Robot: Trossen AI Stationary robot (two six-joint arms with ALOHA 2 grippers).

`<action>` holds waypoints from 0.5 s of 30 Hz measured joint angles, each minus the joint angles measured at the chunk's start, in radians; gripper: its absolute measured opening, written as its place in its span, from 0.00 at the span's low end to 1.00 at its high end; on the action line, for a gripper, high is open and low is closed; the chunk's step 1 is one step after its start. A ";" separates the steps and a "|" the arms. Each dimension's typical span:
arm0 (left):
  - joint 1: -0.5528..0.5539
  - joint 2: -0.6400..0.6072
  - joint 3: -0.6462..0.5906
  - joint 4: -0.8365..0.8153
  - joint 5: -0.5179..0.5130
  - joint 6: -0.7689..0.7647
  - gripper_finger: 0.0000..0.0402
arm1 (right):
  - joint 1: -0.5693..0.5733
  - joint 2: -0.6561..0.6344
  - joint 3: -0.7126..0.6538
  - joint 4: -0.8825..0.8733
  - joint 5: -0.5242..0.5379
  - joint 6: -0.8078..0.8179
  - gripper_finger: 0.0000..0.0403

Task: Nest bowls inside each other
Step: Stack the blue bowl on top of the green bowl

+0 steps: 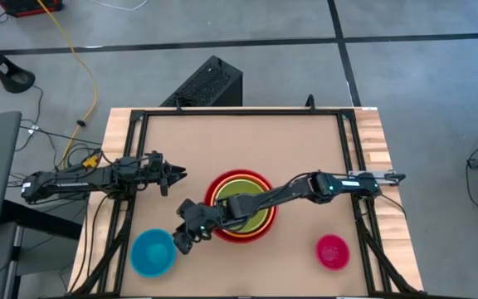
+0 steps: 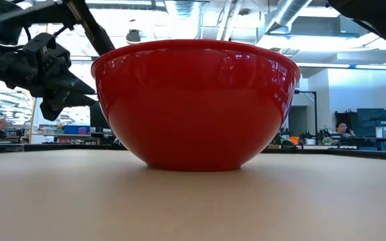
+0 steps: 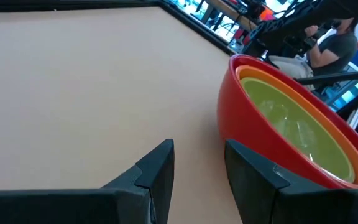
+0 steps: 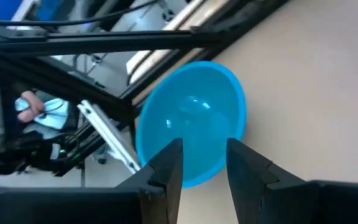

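Observation:
A red bowl [image 1: 241,206] stands on its base mid-table, with an orange bowl [image 3: 347,158] and an olive green bowl [image 3: 297,127] nested inside it. The light blue bowl [image 1: 152,252] sits upright near the front left. The pink bowl [image 1: 332,251] sits near the front right. My right gripper [image 1: 178,244] reaches across the stack. It hovers open just right of the blue bowl [image 4: 191,121], with its fingers over the bowl's rim. My left gripper [image 1: 181,174] waits open to the left of the stack, level with the red bowl's wall [image 3: 253,124].
Black frame rails [image 1: 351,158] border the tabletop on the left, far and right sides. A black box [image 1: 210,83] stands on the floor beyond the far edge. Bare tabletop lies between the stack and the far rail. People sit in the room behind [image 3: 334,46].

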 joint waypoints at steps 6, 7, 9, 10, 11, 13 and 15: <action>0.000 0.000 0.000 0.000 0.000 0.000 0.32 | 0.011 -0.067 -0.001 -0.076 -0.040 -0.058 0.32; 0.000 0.000 0.000 0.000 0.000 0.000 0.32 | 0.014 -0.086 -0.001 -0.107 -0.040 -0.068 0.32; 0.000 0.001 0.000 0.000 0.000 0.000 0.32 | 0.019 -0.124 0.000 -0.146 -0.038 -0.094 0.32; 0.000 0.002 0.000 0.000 0.000 0.000 0.32 | 0.022 -0.142 0.000 -0.170 -0.035 -0.106 0.32; 0.000 0.002 0.000 0.001 0.000 0.000 0.32 | 0.024 -0.159 0.000 -0.188 -0.028 -0.114 0.32; 0.000 0.002 0.000 0.000 0.000 0.000 0.32 | 0.025 -0.190 0.000 -0.219 -0.017 -0.130 0.32; 0.000 0.002 0.000 0.002 0.000 -0.010 0.32 | 0.032 -0.221 0.000 -0.246 -0.013 -0.136 0.32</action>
